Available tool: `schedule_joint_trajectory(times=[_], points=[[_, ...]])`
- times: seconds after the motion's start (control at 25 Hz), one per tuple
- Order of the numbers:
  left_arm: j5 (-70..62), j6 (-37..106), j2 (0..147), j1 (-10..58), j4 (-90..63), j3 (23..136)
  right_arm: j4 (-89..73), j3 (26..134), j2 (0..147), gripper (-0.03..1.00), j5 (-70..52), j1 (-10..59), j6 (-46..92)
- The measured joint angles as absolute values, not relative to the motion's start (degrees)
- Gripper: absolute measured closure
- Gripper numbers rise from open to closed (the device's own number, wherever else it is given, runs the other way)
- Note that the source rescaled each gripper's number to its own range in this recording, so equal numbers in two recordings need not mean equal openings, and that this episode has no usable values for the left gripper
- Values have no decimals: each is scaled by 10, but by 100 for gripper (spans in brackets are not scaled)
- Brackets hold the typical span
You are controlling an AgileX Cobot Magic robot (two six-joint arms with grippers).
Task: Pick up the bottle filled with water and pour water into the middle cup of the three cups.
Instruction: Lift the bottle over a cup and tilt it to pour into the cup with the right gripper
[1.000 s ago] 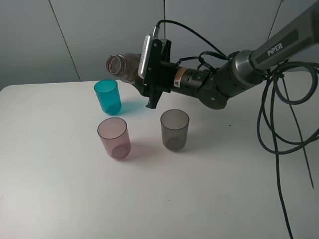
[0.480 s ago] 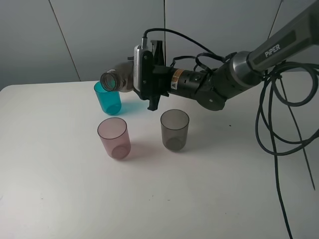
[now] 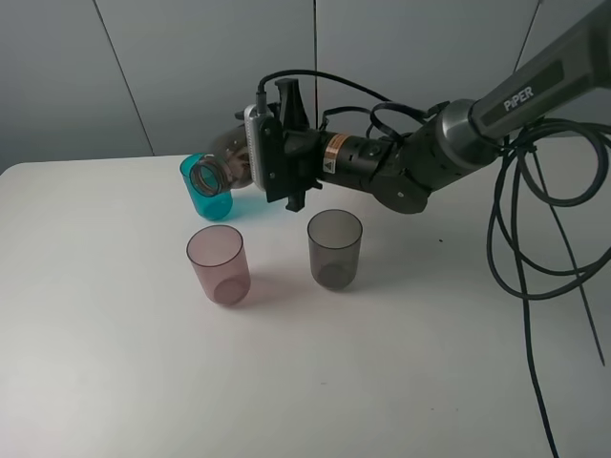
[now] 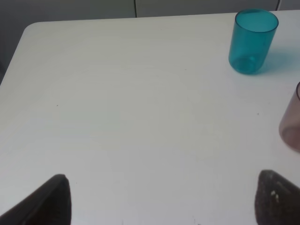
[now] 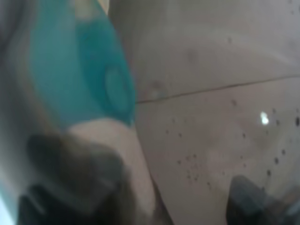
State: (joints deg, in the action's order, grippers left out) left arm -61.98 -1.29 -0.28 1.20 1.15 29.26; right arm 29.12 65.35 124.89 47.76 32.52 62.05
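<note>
My right gripper point(image 3: 274, 164) is shut on the smoky pinkish-brown bottle point(image 3: 227, 160) and holds it tipped past level above the table. The bottle's open mouth point(image 3: 205, 177) points down and forward and overlaps the teal cup point(image 3: 212, 200) in the exterior view. The pink middle cup point(image 3: 219, 264) stands in front of it, below the mouth and apart from it. The smoky grey cup point(image 3: 334, 248) stands to the right. No water stream shows. The right wrist view is blurred, filled by the bottle point(image 5: 201, 93), with teal point(image 5: 89, 70) showing through. My left gripper point(image 4: 164, 204) is open and empty over bare table.
The white table point(image 3: 115, 363) has its rounded back-left corner at the far left. Black cables point(image 3: 535, 229) hang at the right. In the left wrist view the teal cup point(image 4: 252, 41) stands far off and the pink cup point(image 4: 293, 122) is at the frame's edge.
My right gripper has rotated and moved left, tipping the bottle further. The mouth has dropped from above the teal cup to in front of its rim. The cups have not moved.
</note>
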Motion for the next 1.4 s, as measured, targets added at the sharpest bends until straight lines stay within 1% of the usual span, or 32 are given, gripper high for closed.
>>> schedule_joint_trajectory(times=[0.8,1.4], points=[[-620,-13,-3,12,12,293,253,654,1249,97,478,325,706],[-620,-10,-3,12,12,293,248,654,1249,97,478,325,727]])
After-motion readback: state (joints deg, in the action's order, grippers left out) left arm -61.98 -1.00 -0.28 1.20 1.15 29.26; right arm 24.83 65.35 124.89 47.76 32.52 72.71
